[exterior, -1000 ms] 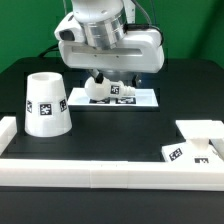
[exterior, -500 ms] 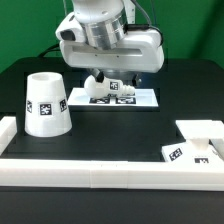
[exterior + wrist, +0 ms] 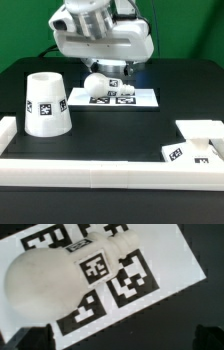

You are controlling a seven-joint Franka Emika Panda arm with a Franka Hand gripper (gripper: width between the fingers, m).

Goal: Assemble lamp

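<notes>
Directly beneath the gripper [image 3: 113, 68] the bulb [image 3: 60, 277] lies on its side on the marker board [image 3: 145, 101], its round head toward that board's end on the exterior view's left and its narrower tagged stem toward the board's middle. Two dark blurred shapes at the edge of the wrist view, probably the fingertips, stand well apart with nothing between them, so the hand looks wide and empty. As hard white plastic, the bulb should be light and stiff but smooth. Its round head would likely roll or slip out of a pinch, so the narrower stem seems the safer place to close on. Nothing crowds it on the board. Farther out, the shade [image 3: 45, 105] stands with its opening upward, off the board's left corner and well apart from it. The base [image 3: 200, 135] lies well off the board's right end, against the rail blocks [image 3: 100, 172].
</notes>
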